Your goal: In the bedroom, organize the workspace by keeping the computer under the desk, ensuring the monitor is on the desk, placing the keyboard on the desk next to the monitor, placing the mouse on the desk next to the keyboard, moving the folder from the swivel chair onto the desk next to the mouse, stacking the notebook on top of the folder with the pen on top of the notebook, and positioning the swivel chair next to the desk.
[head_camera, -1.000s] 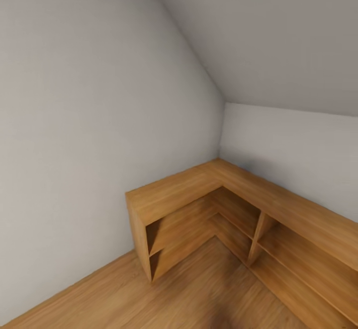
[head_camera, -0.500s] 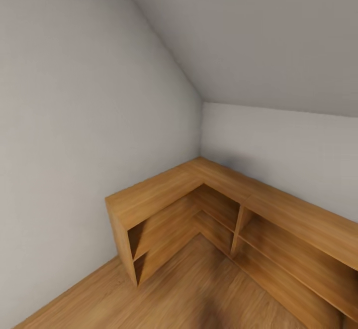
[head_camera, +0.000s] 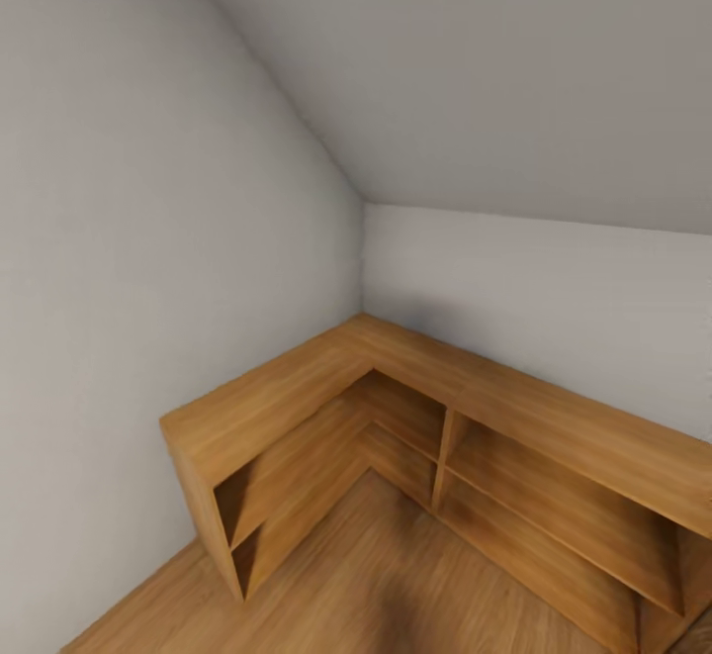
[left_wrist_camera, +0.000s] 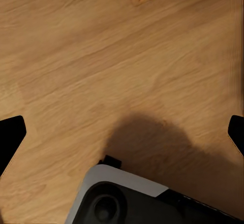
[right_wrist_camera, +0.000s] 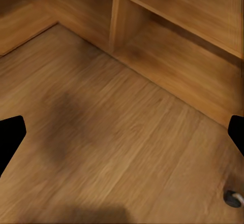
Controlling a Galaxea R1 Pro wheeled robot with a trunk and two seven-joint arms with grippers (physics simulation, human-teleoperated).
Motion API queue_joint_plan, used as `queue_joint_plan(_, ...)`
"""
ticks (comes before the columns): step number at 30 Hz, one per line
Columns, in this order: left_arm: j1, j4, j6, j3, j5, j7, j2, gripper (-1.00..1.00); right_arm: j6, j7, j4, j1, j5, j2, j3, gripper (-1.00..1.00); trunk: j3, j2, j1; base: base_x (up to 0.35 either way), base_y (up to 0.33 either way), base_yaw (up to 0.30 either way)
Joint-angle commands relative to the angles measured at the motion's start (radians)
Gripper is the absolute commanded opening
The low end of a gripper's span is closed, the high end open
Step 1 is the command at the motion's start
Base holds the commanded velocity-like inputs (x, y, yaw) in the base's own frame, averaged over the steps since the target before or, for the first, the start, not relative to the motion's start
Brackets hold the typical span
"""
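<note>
A: Left pincer (left_wrist_camera: 122, 132) spread wide over bare wooden floor (left_wrist_camera: 101, 56), robot base (left_wrist_camera: 127, 198) just below it.

B: Right pincer (right_wrist_camera: 122, 135) released too, the low wooden shelf (right_wrist_camera: 178, 41) ahead of its fingers. No desk things here.

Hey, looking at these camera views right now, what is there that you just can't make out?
- Corner shelf unit, head view: its right end is cut off by the picture's edge.
- Left gripper, left wrist view: fingertips show as dark corners cut by the edges.
- Right gripper, right wrist view: the same.
- Small round object, right wrist view: too small and cropped to identify.
</note>
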Motion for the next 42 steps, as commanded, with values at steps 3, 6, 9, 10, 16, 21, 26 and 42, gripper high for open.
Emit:
queue_joint_plan(3, 0.000, -0.001, -0.002, -0.008, 0.000, 0.009, 0.000, 1.00, -0.002, -0.007, 0.001, -0.001, -0.002, -0.001, 0.008, 1.00, -0.002, -0.002, 0.001, 0.291, 0.199, -0.266)
queue_joint_plan(6, 0.000, -0.001, -0.002, -0.009, 0.000, 0.009, 0.000, 1.00, -0.002, -0.007, 0.001, -0.001, -0.002, -0.001, 0.008, 1.00, -0.002, -0.002, 0.001, 0.278, 0.221, -0.266)
queue_joint_plan(9, 0.000, -0.001, -0.003, -0.010, -0.003, 0.010, -0.001, 1.00, -0.002, -0.007, 0.001, -0.001, -0.002, -0.001, 0.007, 1.00, -0.002, -0.002, 0.001, 0.271, 0.234, -0.266)
queue_joint_plan(10, 0.000, -0.001, -0.003, -0.011, -0.004, 0.009, -0.002, 1.00, -0.002, -0.007, 0.001, -0.001, -0.002, -0.001, 0.007, 1.00, -0.002, -0.002, 0.001, 0.269, 0.236, -0.266)
queue_joint_plan(16, 0.000, -0.001, -0.004, -0.011, -0.006, 0.009, -0.003, 1.00, -0.002, -0.007, 0.001, -0.001, -0.002, -0.001, 0.007, 1.00, -0.002, -0.002, 0.001, 0.268, 0.237, -0.266)
queue_joint_plan(21, 0.000, -0.001, -0.004, -0.012, -0.006, 0.010, -0.003, 1.00, -0.002, -0.007, 0.001, -0.001, -0.002, -0.001, 0.007, 1.00, -0.002, -0.002, 0.001, 0.267, 0.238, -0.242)
queue_joint_plan(26, 0.000, -0.001, -0.004, -0.012, -0.006, 0.010, -0.004, 1.00, -0.002, -0.007, 0.001, -0.001, -0.002, -0.001, 0.007, 1.00, -0.002, -0.002, 0.001, 0.230, 0.197, -0.245)
queue_joint_plan(42, 0.000, -0.001, -0.004, -0.011, -0.006, 0.011, -0.013, 1.00, -0.002, -0.007, 0.000, -0.001, -0.002, -0.002, 0.007, 1.00, -0.002, -0.002, 0.001, 0.014, 0.010, -0.266)
